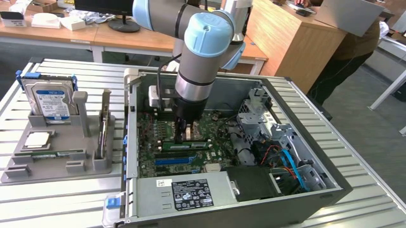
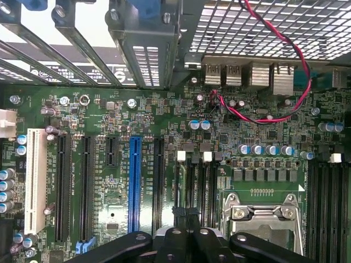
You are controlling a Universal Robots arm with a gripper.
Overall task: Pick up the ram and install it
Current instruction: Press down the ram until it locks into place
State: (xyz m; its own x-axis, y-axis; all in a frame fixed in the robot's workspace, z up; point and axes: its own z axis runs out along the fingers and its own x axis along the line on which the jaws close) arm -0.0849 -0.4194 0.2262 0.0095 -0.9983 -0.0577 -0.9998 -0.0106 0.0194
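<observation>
The ram, a long thin green stick, stands on edge in a memory slot of the motherboard, beside the silver processor socket. My gripper reaches straight down into the open computer case, and its tips meet the stick's top edge near the middle. In the wrist view the black fingers are closed on the stick over the dark memory slots. The fingers hide part of the stick in that view.
At the exterior view's left, a grey holder carries a blue-labelled hard drive, a square silver chip, another green stick and an upright card. Drive cages and cables crowd the case's right. A person stands behind.
</observation>
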